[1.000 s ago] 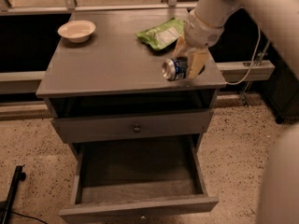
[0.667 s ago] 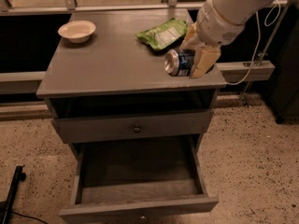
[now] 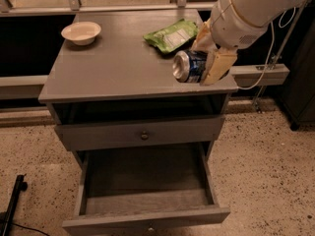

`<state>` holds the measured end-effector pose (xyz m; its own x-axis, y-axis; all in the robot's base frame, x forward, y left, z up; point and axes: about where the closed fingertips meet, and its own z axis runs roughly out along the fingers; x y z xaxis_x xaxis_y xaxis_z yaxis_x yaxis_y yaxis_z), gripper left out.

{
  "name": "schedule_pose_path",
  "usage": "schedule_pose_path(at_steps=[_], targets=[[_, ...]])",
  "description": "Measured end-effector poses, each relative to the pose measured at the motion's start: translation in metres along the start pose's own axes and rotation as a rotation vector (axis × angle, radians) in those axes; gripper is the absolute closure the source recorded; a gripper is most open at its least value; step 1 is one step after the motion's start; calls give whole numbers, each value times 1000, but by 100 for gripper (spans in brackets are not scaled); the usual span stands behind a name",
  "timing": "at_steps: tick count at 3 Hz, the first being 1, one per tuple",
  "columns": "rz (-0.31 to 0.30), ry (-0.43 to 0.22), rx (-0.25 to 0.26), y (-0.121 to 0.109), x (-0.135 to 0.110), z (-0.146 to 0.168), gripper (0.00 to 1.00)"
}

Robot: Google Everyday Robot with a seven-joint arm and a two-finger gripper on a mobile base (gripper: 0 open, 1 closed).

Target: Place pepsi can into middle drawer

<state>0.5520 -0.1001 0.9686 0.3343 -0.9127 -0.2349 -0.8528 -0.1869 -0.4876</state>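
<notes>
Carrying step, by the look of it, with gripper (image 3: 210, 62) clamped on the pepsi can (image 3: 188, 66), held sideways within the claw over the cabinet top (image 3: 113, 65); next calls for lowering to the open middle drawer (image 3: 145, 177), well below and left of the claw.

My gripper (image 3: 203, 63), over the cabinet's (image 3: 118, 58) front corner, has smooth matt plastic fingers (image 3: 219, 65) clamped on the shiny metal can (image 3: 187, 67). Cabinet and its open drawer (image 3: 142, 173): matt grey painted wood. Bag (image 3: 172, 35) on the cabinet's crinkly, glossy plastic; bowl's (image 3: 81, 32) smooth.
</notes>
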Motion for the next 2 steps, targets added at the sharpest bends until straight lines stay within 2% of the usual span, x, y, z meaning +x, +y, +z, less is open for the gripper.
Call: schedule_pose_path(at_steps=[1, 2], targets=[[53, 6, -16, 16, 8, 17, 100], [198, 5, 5, 58, 18, 49, 100]])
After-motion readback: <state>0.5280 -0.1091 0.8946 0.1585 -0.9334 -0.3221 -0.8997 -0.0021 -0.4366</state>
